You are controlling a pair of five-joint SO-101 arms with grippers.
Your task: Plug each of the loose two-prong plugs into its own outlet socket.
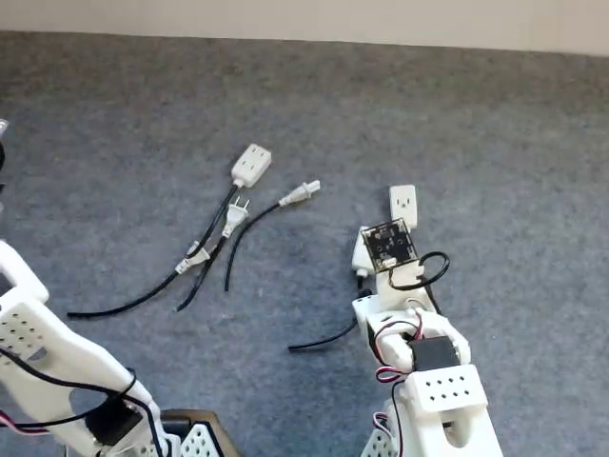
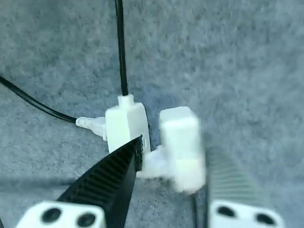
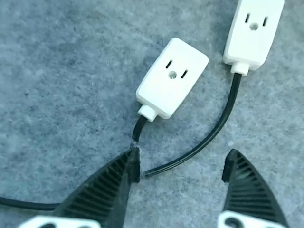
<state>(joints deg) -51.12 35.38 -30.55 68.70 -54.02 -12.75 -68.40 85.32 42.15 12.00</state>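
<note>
High view shows 3 sockets, 2 loose plugs.

Your left arm and right arm are white perforated shells. The right arm carries a black servo, red-black-white wiring, a bare circuit board and black ribbed fingers.

I count three white outlet sockets: a first socket, a second socket and a third socket, which is partly covered. There are two loose two-prong plugs, one plug and another plug. Small white pieces sit on the leads, two as far as I can tell. I can trace four black leads, though they cross, so the count is unsure. There are two arms, the left arm and the right arm.
</note>
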